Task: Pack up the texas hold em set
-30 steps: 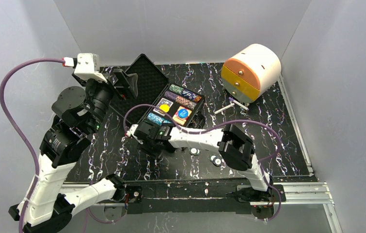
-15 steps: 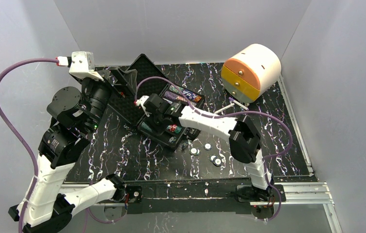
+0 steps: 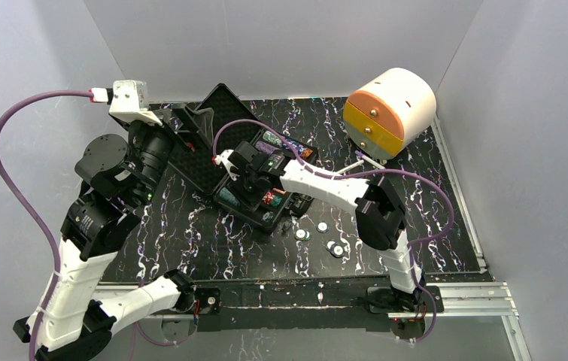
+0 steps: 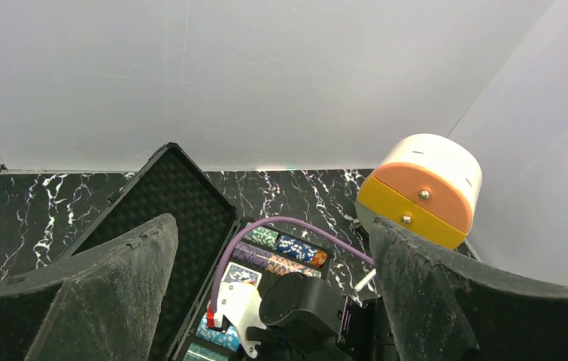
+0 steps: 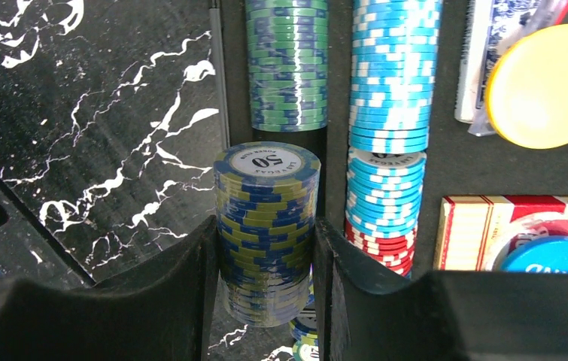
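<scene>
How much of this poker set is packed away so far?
Done: several chip rows, a card deck and a yellow button lie in the case. In hand: the right gripper is shut on a yellow-and-blue chip stack at the green row's end. Left: loose chips on the table, and the lid stands open.

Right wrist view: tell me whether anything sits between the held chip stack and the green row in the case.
Nothing visible does. The right gripper is shut on the chip stack, and only a bare dark gap lies between it and the green row. The blue row lies alongside, clear of that path.
</scene>
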{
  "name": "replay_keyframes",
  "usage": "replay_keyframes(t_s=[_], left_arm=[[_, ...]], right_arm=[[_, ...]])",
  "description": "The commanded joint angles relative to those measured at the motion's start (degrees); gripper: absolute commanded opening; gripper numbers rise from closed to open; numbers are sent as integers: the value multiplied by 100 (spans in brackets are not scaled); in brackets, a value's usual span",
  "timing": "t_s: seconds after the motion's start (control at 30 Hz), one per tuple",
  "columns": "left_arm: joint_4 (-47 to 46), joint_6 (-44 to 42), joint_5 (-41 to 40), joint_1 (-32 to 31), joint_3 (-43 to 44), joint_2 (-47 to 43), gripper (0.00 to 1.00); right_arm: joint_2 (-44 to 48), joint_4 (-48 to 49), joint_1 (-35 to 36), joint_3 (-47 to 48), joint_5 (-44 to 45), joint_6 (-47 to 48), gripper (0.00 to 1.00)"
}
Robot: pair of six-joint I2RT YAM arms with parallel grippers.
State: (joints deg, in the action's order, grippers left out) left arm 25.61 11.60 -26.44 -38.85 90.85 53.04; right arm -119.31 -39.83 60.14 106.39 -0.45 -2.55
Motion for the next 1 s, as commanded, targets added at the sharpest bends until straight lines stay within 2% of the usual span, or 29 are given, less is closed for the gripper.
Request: replay_keyframes(t_s=[0.0, 0.67, 0.83, 0.97], left_arm=[[-177, 11, -98, -11, -83, -8, 96], [-171, 61, -44, -9, -158, -39, 97], [-171, 80, -25, -4, -165, -31, 97], [-172, 71, -36, -6, -164, -42, 97]], right_arm=[[42, 186, 27, 102, -342, 175, 18], [-345, 182, -64, 2, -241, 246, 22], [-673, 2, -89, 396, -241, 246, 28], [-705, -21, -90, 419, -234, 246, 38]])
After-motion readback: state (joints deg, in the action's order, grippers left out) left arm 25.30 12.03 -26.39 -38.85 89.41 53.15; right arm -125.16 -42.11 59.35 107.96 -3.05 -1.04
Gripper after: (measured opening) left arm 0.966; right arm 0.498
